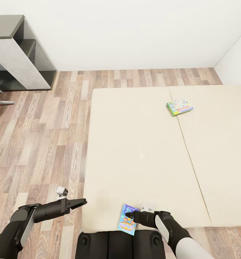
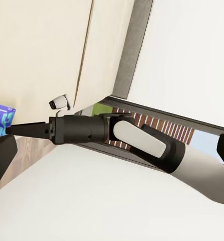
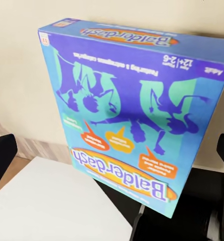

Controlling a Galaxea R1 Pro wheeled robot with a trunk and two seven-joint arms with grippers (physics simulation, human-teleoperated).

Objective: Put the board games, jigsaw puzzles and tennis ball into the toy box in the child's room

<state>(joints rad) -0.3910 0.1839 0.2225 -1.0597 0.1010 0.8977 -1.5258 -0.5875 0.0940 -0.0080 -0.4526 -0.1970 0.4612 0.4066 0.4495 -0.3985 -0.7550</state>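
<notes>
Board games counted: two. A light blue flat rectangular "Balderdash" game box lies on the near edge of the large beige mattress bed, overhanging it slightly. A green-edged flat game box with a white colourful cover lies far up the bed, across the seam between the two mattress halves, well apart from the blue one.

Bed: two plain beige mattress halves on a wood-plank floor; both boxes rest on top of it.

Shelving: a dark grey open shelf unit with a pale side panel stands against the white wall, far left.

Right gripper: hovers over the blue box's far half. The right wrist view has the blue box lying between two dark fingers at the frame's sides, spread wide and clear of it.

Left gripper: out over the floor, just beside the bed's left edge. Its fingers are spread wide in the left wrist view.

Left wrist view: the right arm seen side-on, its tip reaching towards a corner of the blue box, with the bed's grey frame behind; the head view hides that frame.

Right wrist view: the box's printed title and artwork, too small to read from the head.
</notes>
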